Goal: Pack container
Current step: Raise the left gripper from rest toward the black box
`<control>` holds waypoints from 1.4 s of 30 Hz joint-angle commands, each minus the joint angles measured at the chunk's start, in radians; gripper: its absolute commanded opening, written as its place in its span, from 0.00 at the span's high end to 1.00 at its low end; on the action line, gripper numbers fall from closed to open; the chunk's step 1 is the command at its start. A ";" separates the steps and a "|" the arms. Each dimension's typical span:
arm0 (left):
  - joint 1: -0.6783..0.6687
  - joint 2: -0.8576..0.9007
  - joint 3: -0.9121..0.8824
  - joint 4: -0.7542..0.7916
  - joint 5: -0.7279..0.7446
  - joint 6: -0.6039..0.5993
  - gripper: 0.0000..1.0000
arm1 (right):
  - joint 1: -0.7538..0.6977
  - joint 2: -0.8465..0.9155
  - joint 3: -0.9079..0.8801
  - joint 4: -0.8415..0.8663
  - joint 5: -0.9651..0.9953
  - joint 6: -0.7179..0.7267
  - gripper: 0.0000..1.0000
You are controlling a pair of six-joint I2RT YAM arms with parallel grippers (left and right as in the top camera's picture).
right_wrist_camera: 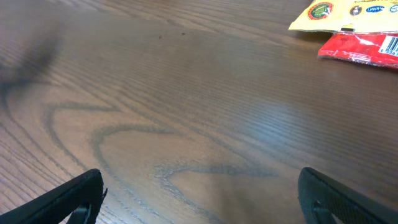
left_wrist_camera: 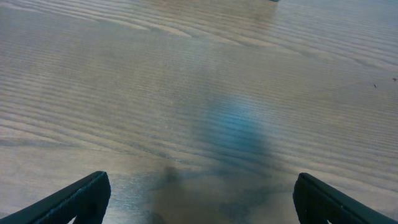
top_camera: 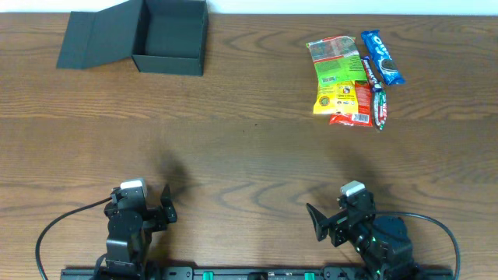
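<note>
Mia: Where is the box?

Tom: The container [top_camera: 170, 35] is at the far left of the table [top_camera: 249, 155], way at the back. It is dark and square. Its lid [top_camera: 97, 33] is open and lies flat on the table, on the left side of the box.

Mia: And the snacks?

Tom: They are at the far right, well apart from the box. There is a green and yellow packet [top_camera: 333, 74]. A red packet [top_camera: 356, 109] lies at its lower right corner, touching it. A blue packet [top_camera: 382, 57] lies tilted on the right. A thin dark bar [top_camera: 375, 92] runs down between the blue one and the red one.

Mia: What are the robot's hands doing?

Tom: The left gripper [left_wrist_camera: 202, 199] is low at the near edge, on the left. Its two fingers are wide apart, with nothing between them but bare wood.

Mia: And the other one?

Tom: The right gripper [right_wrist_camera: 202, 193] is at the near edge too, on the right. Its fingers are spread wide too, and they hold nothing. Its camera sees the yellow and red packets far off at the top right.

Mia: Are the hands near the box?

Tom: No, both are well apart from the box and from the snacks
</note>
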 commanded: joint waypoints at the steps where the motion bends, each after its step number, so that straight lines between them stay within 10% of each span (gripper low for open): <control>1: 0.002 -0.007 -0.011 0.000 -0.010 -0.011 0.05 | 0.010 -0.009 -0.004 -0.001 0.017 -0.010 0.01; 36: 0.002 -0.007 -0.011 0.002 0.014 -0.013 0.05 | 0.010 -0.009 -0.004 -0.001 0.017 -0.010 0.01; 42: 0.002 -0.007 -0.002 0.001 0.406 -0.388 0.05 | 0.010 -0.009 -0.004 -0.001 0.017 -0.010 0.01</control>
